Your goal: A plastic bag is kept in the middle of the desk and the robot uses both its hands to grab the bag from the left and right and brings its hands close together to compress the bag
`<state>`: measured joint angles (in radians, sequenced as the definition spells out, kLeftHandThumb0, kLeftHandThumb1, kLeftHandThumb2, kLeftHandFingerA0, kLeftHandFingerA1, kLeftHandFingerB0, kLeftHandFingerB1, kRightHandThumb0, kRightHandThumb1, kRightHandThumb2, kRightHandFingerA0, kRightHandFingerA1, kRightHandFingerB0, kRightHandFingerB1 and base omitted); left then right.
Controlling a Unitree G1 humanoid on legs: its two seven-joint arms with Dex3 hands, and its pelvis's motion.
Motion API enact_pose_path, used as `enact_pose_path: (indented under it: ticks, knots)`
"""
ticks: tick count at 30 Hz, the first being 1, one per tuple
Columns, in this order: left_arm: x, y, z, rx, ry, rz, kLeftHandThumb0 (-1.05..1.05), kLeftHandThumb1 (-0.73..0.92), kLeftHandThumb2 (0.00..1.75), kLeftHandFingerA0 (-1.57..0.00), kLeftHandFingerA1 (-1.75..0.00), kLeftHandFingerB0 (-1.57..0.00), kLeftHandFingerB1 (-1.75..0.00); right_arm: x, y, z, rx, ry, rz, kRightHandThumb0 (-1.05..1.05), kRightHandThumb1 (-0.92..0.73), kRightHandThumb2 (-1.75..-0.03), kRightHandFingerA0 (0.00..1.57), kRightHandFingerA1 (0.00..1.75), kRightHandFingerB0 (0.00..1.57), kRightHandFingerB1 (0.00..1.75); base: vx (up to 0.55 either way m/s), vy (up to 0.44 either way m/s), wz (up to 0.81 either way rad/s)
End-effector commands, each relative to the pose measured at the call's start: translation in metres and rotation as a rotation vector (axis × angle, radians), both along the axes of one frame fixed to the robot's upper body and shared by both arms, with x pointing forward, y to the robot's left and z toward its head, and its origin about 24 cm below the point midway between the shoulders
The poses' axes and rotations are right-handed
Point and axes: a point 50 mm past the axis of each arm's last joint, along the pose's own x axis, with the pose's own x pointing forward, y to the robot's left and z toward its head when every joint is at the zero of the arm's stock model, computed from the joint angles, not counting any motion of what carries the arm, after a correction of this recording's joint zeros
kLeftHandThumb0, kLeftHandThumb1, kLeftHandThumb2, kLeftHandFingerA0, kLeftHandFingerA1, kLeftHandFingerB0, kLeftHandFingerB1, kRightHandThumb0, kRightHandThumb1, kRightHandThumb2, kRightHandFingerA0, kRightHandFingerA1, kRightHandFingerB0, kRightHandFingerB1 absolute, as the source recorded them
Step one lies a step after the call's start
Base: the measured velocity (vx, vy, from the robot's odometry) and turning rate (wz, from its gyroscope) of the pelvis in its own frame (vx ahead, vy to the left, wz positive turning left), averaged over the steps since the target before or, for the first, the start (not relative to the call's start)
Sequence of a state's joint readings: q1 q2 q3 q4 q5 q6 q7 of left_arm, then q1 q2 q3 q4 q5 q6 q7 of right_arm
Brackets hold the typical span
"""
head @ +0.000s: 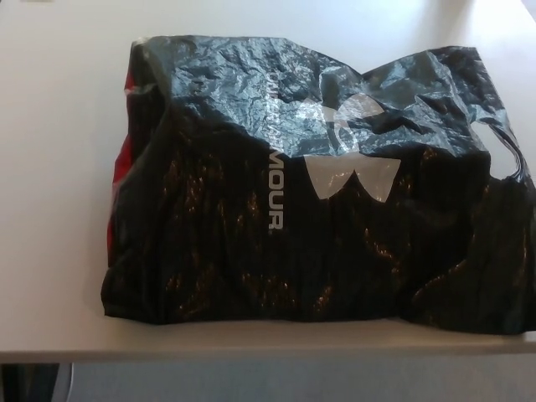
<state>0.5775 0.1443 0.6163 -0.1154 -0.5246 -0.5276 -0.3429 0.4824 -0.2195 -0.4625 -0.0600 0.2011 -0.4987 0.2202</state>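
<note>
A large black plastic bag lies flat and crumpled on the white desk, filling most of the head view. It carries a white logo and white lettering across its middle. A red edge shows along its left side, and a cut-out handle sits at its right end. Its near edge lies close to the desk's front edge. Neither of my hands appears in the picture.
The desk's front edge runs across the bottom of the view, with grey floor below it. Bare desk surface shows to the left of the bag and behind it.
</note>
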Motion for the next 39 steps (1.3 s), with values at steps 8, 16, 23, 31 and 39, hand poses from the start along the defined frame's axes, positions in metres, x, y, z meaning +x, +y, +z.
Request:
enact_pose_path:
  ticks: [8, 16, 23, 31, 39]
  knots:
    - [0.028, 0.036, 0.147, 0.233, -0.525, 0.152, -0.36, 0.56, 1.14, -0.04, -0.51, 0.00, -0.48, 0.046, -0.044, 0.134, -0.110, -0.447, -0.152, -0.37, -0.51, -1.09, 0.01, 0.51, 0.00, 0.48, 0.00, 0.000, 0.00]
    - [0.066, 0.024, 0.217, 0.338, -0.709, 0.120, -0.76, 0.92, 0.69, -0.21, -0.50, -0.17, -0.37, 0.084, -0.030, 0.213, -0.220, -0.632, -0.128, -0.76, -0.83, -0.65, 0.14, 0.48, 0.18, 0.33, 0.00, 0.000, 0.00]
    - [0.113, 0.012, 0.244, 0.329, -0.696, 0.129, -0.38, 0.55, 1.14, -0.08, -0.54, 0.00, -0.50, 0.130, -0.021, 0.238, -0.345, -0.576, -0.172, -0.84, -0.87, -0.67, 0.05, 0.41, 0.12, 0.31, 0.00, 0.000, 0.00]
    - [0.173, 0.013, 0.226, 0.200, -0.527, 0.113, -0.78, 0.91, 0.67, -0.25, -0.54, -0.23, -0.36, 0.172, -0.027, 0.211, -0.323, -0.425, -0.213, -0.77, -0.89, -0.67, 0.10, 0.36, 0.14, 0.27, 0.00, 0.000, 0.00]
    - [0.218, 0.024, 0.165, 0.134, -0.308, 0.127, -0.69, 0.92, 0.74, -0.23, -0.48, -0.23, -0.34, 0.203, -0.025, 0.166, -0.263, -0.261, -0.176, -0.79, -0.86, -0.67, 0.13, 0.40, 0.13, 0.29, 0.00, 0.000, 0.00]
